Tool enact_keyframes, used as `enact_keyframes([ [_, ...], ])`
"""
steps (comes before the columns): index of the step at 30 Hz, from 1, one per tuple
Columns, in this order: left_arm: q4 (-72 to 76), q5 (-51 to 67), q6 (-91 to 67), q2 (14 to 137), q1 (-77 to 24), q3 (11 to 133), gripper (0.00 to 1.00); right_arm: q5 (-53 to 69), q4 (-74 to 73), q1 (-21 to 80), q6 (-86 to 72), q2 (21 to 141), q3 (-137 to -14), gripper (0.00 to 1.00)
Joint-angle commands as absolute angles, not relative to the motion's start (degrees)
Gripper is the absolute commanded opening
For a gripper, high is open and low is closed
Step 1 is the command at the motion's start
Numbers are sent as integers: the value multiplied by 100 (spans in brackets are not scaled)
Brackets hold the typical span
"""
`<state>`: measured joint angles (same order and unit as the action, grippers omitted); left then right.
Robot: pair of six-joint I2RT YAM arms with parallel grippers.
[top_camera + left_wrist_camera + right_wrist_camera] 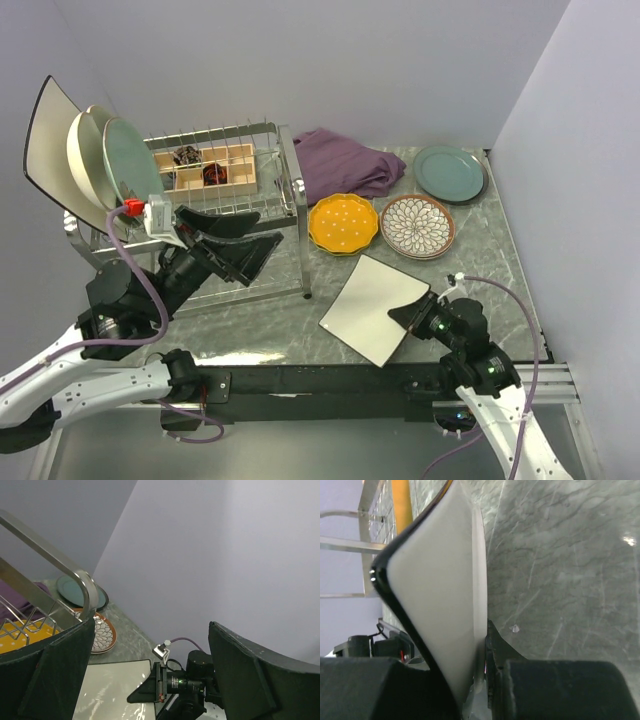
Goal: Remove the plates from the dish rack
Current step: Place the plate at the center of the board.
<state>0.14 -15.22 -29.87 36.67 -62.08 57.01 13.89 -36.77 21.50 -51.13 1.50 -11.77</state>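
At the right wrist only, right tool (pixel 479 675) clamps the square plate (pixel 440 580); left tool (pixel 151 627) gapes empty.

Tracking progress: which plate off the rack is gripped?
The white square dark-rimmed plate, clamped in the jaws of the right gripper; the three round plates lie free.

Entry: no legible text, label, brand or number in any of my three views.

Surfaces checked: the white square plate (pixel 365 300) clamped in my right gripper (pixel 408 314), the dish rack (pixel 297 215), the brown-patterned plate (pixel 418 225), which carries ornament only. The red piece (pixel 131 207) by my left wrist camera is too small to tell whether it carries print.
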Motion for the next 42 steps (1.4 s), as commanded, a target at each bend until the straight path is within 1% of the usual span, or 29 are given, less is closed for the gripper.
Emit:
enact_keyframes([
  [1, 316, -1635, -3102, 3454, -6223, 5599, 99, 1915, -2523, 2153, -5036, -229, -1047, 0],
  [7, 281, -1600, -3076, 3472, -6223, 5485, 99, 2223, -1916, 2153, -5185, -27, -563, 0],
  [8, 299, -1617, -3102, 3454, -6223, 5450, 99, 2180, -1916, 2162, -5273, 148, -493, 0],
  [10, 360, -1626, -3094, 3419, -6223, 5335, 100, 2118, -1951, 2162, -5439, 237, -414, 7],
  [13, 466, -1644, -3094, 3393, -6223, 5212, 99, 1829, -1995, 2153, -5537, 290, -316, 11],
  [15, 475, -1600, -3111, 3393, -6223, 5168, 99, 1470, -2170, 2153, -5555, 281, -308, 13],
  [16, 492, -1574, -3137, 3375, -6223, 5142, 99, 1355, -2249, 2162, -5616, 264, -308, 18],
  [18, 562, -1495, -3164, 3349, -6223, 5028, 99, 1022, -2433, 2162, -5669, 220, -316, 25],
  [19, 641, -1485, -3173, 3323, -6223, 4993, 99, 924, -2487, 2162, -5695, 211, -316, 30],
  [22, 755, -1512, -3138, 3313, -6223, 4861, 100, 669, -2593, 2153, -5782, 202, -334, 39],
  [25, 773, -1468, -3111, 3340, -6223, 4817, 99, 388, -2725, 2162, -6046, 307, -360, 44],
  [31, 721, -1380, -3076, 3305, -6231, 4746, 100, 71, -2979, 2153, -6275, 624, -448, 47],
  [36, 747, -1398, -3102, 3173, -6223, 4579, 99, -439, -3436, 2153, -6583, 1019, -650, 48],
  [42, 712, -1424, -3103, 3041, -6223, 4500, 99, -317, -3007, 2162, -6469, 1494, -624, 47],
])
